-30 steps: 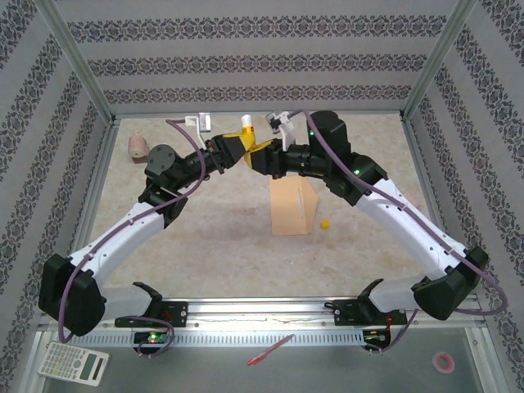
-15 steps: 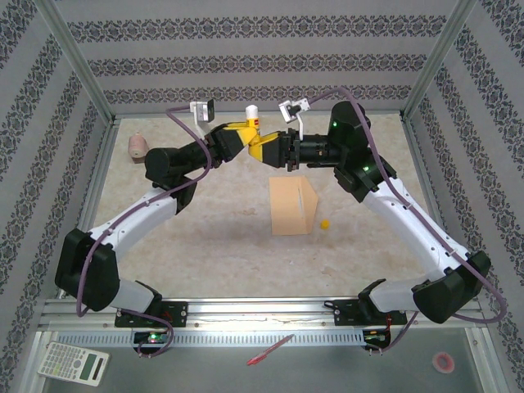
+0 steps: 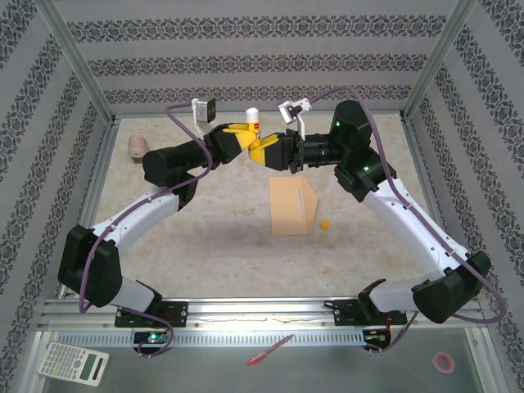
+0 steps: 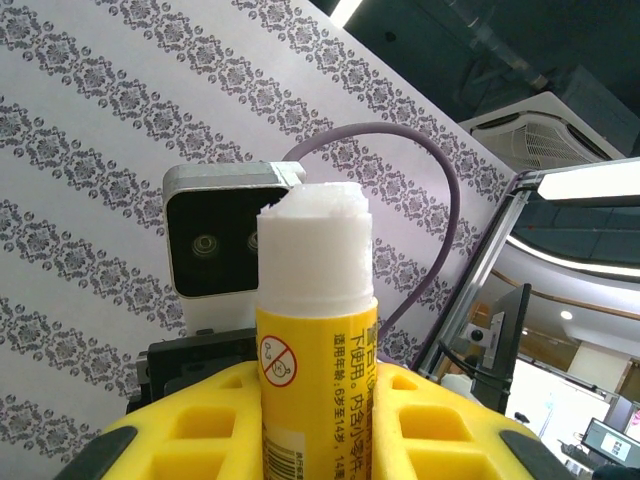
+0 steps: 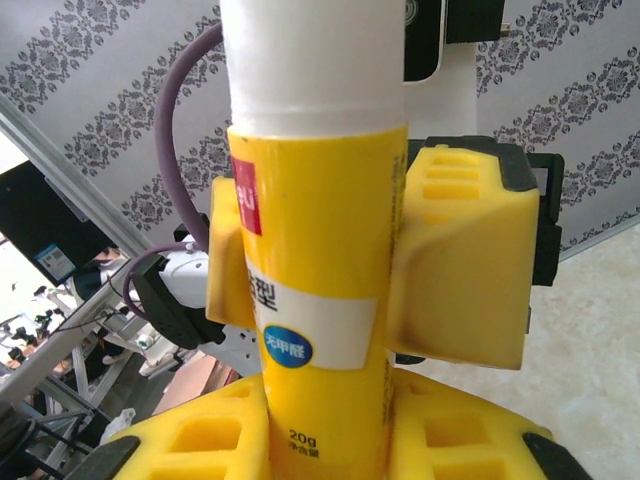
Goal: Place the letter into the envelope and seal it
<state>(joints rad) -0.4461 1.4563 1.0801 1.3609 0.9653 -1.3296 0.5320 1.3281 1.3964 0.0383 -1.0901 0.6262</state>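
**Top view.** The flat, rectangular tan paper envelope [image 3: 286, 211] lies near the centre of the beige speckled table [image 3: 205, 237], its long side running from 12 to 6 o'clock. A paler folded panel crosses its right part; whether this is the flap cannot be told. A small round yellow piece [image 3: 325, 222] rests on the table at 4 o'clock of the envelope, just beside its lower right corner.

At 11 o'clock of the envelope, raised above the table, a yellow plastic glue stick with a white upper end [image 3: 253, 116] stands upright. The left gripper [image 3: 242, 136] reaches it from 9 o'clock and the right gripper [image 3: 265, 150] from 3 o'clock. Each is clamped on the yellow barrel.

**Right wrist view.** The right gripper's yellow ribbed fingers [image 5: 190, 440] hold the barrel low. The left gripper's fingers [image 5: 465, 270] hold it just above, beside the label.

**Left wrist view.** The white top of the stick has a rough, chipped rim, and the other wrist's grey camera [image 4: 215, 240] sits directly behind it.

**Periphery, top view.** A pinkish rounded object [image 3: 137, 146] sits on the table at 10 o'clock. On the grey metal ledge [image 3: 344, 364] at the near edge lie a white calculator [image 3: 74, 363] at 7 o'clock, a red pen [image 3: 270, 350] at 6 o'clock and a pink ring [image 3: 443, 361] at 5 o'clock.
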